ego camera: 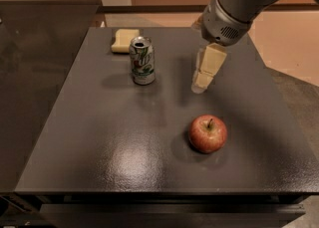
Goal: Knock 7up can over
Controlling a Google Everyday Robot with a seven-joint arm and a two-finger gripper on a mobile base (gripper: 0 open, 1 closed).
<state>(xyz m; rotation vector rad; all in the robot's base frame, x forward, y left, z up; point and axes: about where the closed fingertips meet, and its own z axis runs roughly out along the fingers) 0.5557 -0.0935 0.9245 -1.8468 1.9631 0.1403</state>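
The 7up can (142,60), silver-white with green markings, stands upright at the back left of the dark table (99,132). My gripper (200,85) hangs from the grey arm at the upper right, its cream fingers pointing down over the table. It is to the right of the can, about a can's height away, and apart from it. It holds nothing that I can see.
A red apple (207,133) sits on the table in front of the gripper, toward the front right. A yellow sponge (124,40) lies just behind the can near the table's back edge. A dark counter (35,62) adjoins on the left.
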